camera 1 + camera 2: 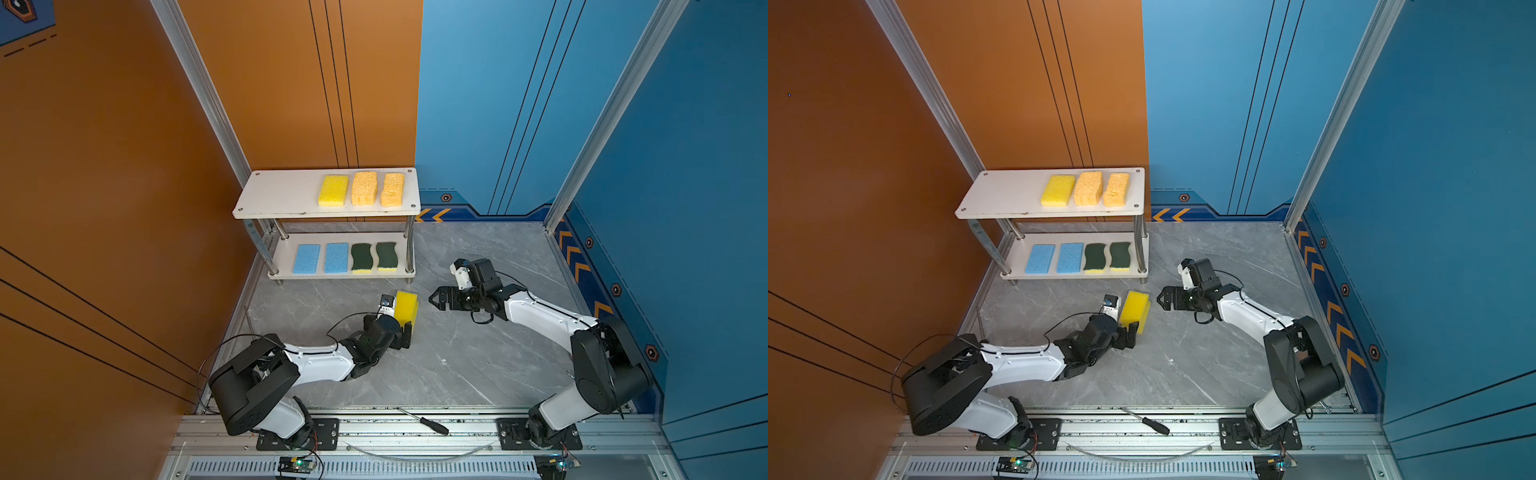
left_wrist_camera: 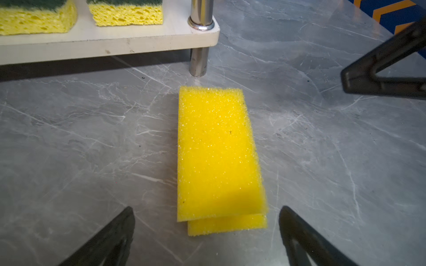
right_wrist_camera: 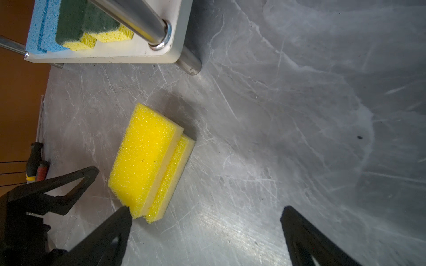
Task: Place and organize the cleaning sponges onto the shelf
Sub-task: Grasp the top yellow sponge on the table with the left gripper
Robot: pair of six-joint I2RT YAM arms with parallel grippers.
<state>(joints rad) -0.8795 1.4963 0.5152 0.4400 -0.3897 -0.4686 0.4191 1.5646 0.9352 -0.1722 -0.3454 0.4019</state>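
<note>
Two bright yellow sponges [image 1: 405,307] [image 2: 216,149] [image 3: 147,161] lie stacked, slightly offset, on the grey table in front of the shelf [image 1: 282,195]. My left gripper [image 1: 405,333] [image 2: 206,209] is open, and the stack's near end lies between its fingers with a gap on each side. My right gripper [image 1: 434,299] [image 3: 206,209] is open and empty just right of the stack. The top board holds a yellow sponge [image 1: 333,190] and two orange sponges [image 1: 365,188]. The lower board [image 2: 115,43] holds two blue sponges [image 1: 306,258] and two green-on-yellow sponges [image 1: 361,257].
A screwdriver [image 1: 424,422] lies on the front rail between the arm bases. The shelf stands in the back left corner against the orange wall, its chrome leg [image 2: 198,62] just beyond the stack. The top board's left half is bare.
</note>
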